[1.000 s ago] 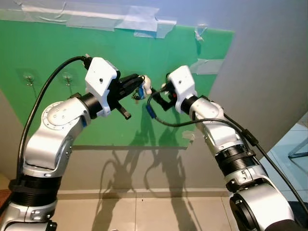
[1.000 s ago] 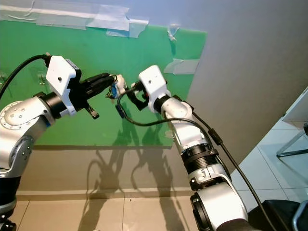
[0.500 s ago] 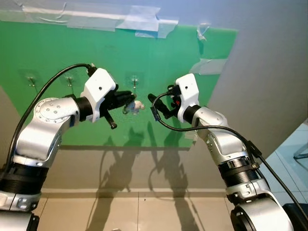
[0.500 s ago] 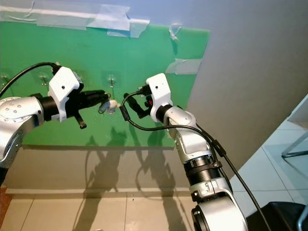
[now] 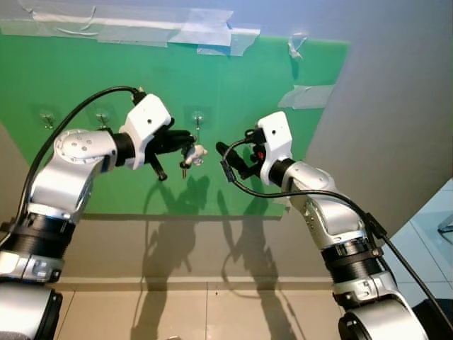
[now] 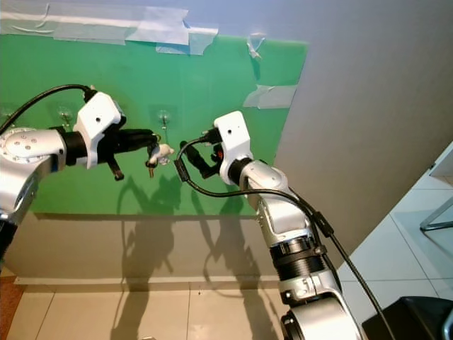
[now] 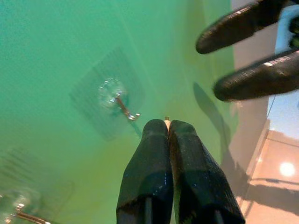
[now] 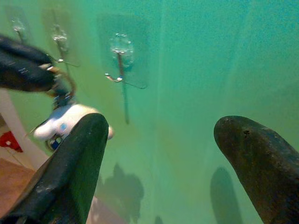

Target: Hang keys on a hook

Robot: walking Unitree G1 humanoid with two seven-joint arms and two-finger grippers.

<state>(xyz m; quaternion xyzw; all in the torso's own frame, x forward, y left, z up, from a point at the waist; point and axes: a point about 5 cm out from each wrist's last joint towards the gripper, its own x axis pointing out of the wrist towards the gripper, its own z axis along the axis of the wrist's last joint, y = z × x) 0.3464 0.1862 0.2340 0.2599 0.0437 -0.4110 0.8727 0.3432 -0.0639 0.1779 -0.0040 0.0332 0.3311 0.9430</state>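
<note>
Right now my left tool (image 5: 185, 144), pinched on the dangling white-charm keys (image 5: 192, 154), sits just below the clear stick-on wall hook (image 5: 197, 122), nearer than my wide-open right tool (image 5: 228, 157).

Bright, sharp; arm shadows on wall (image 5: 212, 248)

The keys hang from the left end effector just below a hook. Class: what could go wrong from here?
1. The keys dangle loosely with a white charm, so the ring may miss the small hook.
2. The left end effector pinches them by little; they might slip.
3. The open right end effector nearby could knock them.
</note>
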